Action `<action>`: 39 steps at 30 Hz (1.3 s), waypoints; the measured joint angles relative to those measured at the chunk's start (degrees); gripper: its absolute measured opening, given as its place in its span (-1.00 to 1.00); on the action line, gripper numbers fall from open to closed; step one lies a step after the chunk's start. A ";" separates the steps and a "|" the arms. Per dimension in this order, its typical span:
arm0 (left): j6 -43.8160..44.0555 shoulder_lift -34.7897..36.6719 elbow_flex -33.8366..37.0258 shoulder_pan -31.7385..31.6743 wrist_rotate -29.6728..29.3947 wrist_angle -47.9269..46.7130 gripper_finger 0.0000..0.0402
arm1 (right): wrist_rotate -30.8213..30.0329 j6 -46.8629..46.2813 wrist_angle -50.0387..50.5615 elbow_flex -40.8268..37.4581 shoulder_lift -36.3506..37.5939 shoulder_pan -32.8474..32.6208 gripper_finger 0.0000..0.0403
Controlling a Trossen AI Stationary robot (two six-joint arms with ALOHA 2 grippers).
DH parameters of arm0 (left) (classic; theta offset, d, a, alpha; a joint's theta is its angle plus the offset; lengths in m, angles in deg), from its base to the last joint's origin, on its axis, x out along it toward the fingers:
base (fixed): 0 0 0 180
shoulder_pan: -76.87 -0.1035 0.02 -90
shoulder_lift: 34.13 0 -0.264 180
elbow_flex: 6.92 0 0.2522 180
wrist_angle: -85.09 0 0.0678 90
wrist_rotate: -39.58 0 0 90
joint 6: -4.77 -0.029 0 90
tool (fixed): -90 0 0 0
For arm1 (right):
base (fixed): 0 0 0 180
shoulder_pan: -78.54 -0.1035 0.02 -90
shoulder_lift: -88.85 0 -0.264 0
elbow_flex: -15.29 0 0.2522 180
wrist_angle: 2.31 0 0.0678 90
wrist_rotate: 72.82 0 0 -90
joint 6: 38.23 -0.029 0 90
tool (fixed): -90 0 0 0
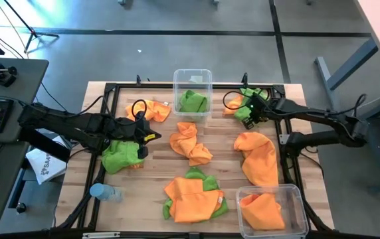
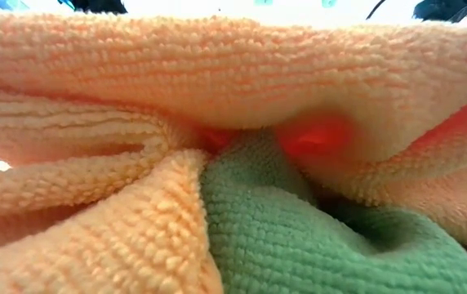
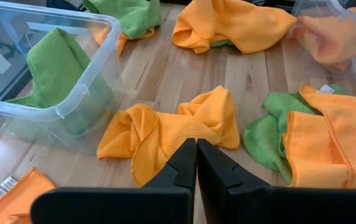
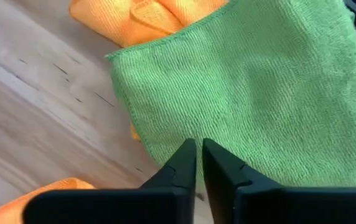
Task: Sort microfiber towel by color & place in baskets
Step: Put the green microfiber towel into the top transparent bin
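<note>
Orange and lime-green microfiber towels lie scattered on the wooden table (image 1: 157, 166). A clear basket (image 1: 192, 83) at the far edge holds a green towel (image 1: 192, 101). Another basket (image 1: 272, 212) at the near right holds an orange towel (image 1: 263, 211). My right gripper (image 1: 246, 117) is at the far right, nearly shut just above a green towel (image 4: 259, 87) that lies partly over an orange one (image 4: 147, 15). My left gripper (image 3: 196, 146) hangs shut above the table's left side, beside a green towel (image 1: 120, 157), with an orange towel (image 3: 178, 127) ahead of it. In the low view, towels (image 2: 233, 122) right at the lens block everything else. My right gripper hovers over the green towel close to its near edge (image 4: 198, 132), its two fingertips slightly apart. The fingers slant steeply down toward it from above. The rest of the towel spreads out ahead of the fingers, with its far part over the orange towel.
Loose towels: orange in the middle (image 1: 190, 143), orange at the right (image 1: 256, 158), an orange and green heap at the near edge (image 1: 193, 196), and orange at the far left (image 1: 151, 109). A blue-capped bottle (image 1: 103, 192) lies at the near left corner. A white bag (image 1: 47, 166) sits off the left edge.
</note>
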 joint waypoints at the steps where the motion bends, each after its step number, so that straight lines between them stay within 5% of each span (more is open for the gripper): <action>1: 0.01 -0.01 0.00 0.00 0.00 0.00 -1.00 | 0.00 -0.16 -0.43 -0.01 -0.57 0.00 -0.81; 12: -0.02 0.01 0.00 0.00 -0.02 -0.02 -1.00 | 0.37 -1.18 -3.26 0.01 -8.85 0.00 -0.09; 20: -0.01 0.01 0.00 0.14 -0.04 -0.02 -1.00 | -0.10 1.42 -7.55 0.01 -12.82 0.02 0.02; 26: 0.02 0.00 0.00 0.87 -0.04 -0.02 -1.00 | -0.03 1.85 -7.22 0.01 -16.78 0.02 -0.14; 34: 0.47 -0.01 0.00 1.46 -0.06 -0.02 -1.00 | -0.02 2.93 -7.40 0.01 -18.47 0.02 -0.91; 39: 0.53 -0.01 0.00 1.49 -0.06 -0.02 -1.00 | -0.05 3.17 -6.95 0.01 -18.38 0.02 -0.89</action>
